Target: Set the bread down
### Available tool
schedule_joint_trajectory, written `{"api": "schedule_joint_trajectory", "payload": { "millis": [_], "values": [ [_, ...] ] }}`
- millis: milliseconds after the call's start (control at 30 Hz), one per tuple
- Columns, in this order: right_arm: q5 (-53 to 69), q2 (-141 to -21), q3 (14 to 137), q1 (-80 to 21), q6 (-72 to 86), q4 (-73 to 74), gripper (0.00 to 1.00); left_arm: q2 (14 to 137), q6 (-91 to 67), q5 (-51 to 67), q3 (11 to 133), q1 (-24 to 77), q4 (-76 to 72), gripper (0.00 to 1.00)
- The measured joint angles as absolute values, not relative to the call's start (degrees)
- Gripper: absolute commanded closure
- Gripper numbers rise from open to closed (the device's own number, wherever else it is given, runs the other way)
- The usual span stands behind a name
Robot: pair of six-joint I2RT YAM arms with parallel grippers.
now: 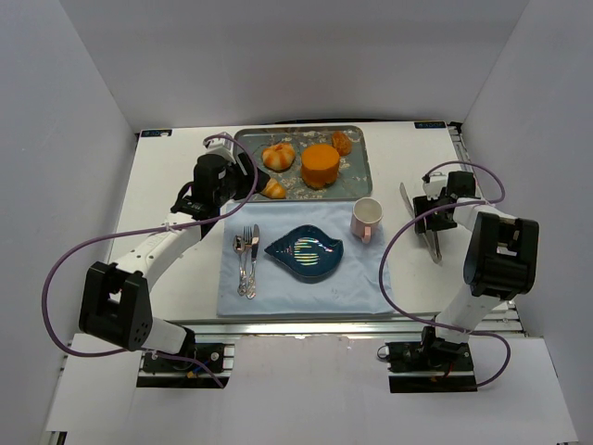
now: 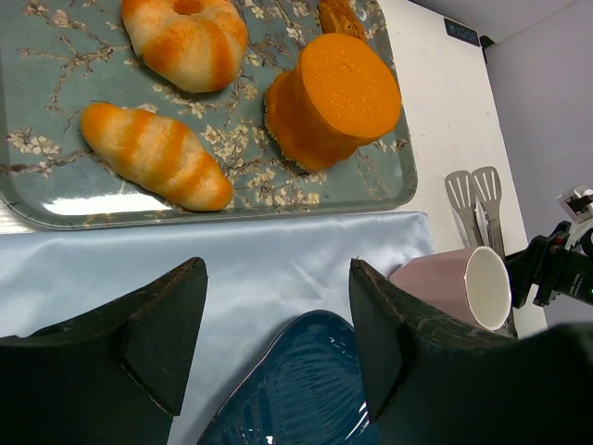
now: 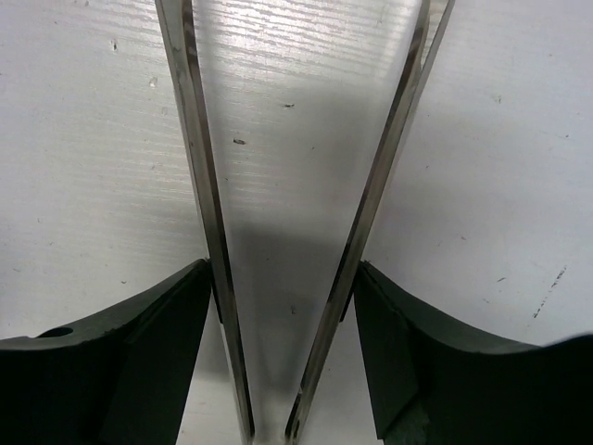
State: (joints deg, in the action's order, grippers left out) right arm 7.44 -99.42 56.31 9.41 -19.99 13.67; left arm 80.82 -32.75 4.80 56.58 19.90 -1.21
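The bread is a round golden bun with pale seams, lying at the left of the patterned tray. It also shows at the top of the left wrist view, on the tray. My left gripper is open and empty, hovering over the front left corner of the tray, short of the bread. My right gripper is at the right of the table, its fingers pressed on both outer arms of the metal tongs, which lie on the table.
On the tray are also a ridged elongated roll, a large orange cylinder cake and a small pastry. On the cloth lie a blue leaf-shaped plate, a pink cup and cutlery. Walls surround the table.
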Motion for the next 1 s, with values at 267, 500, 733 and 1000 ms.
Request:
{"api": "schedule_joint_trajectory", "payload": {
  "millis": [267, 500, 733, 1000],
  "values": [
    [8.86, -100.6, 57.65, 10.15, -22.04, 14.15, 0.62, 80.86, -32.58, 4.8, 56.58, 19.57, -1.28, 0.28],
    [10.26, -101.32, 59.22, 10.44, -24.67, 16.08, 0.99, 80.93, -32.4, 4.82, 56.58, 19.07, -1.23, 0.28],
    [15.38, -101.47, 67.4, 10.48, -27.73, 27.73, 0.97, 80.9, -32.4, 4.82, 56.58, 18.72, -1.26, 0.28],
    [24.05, -100.82, 88.05, 4.38, -26.48, 35.59, 0.76, 80.6, -32.45, 4.75, 56.55, 18.52, -1.1, 0.28]
  ]
}}
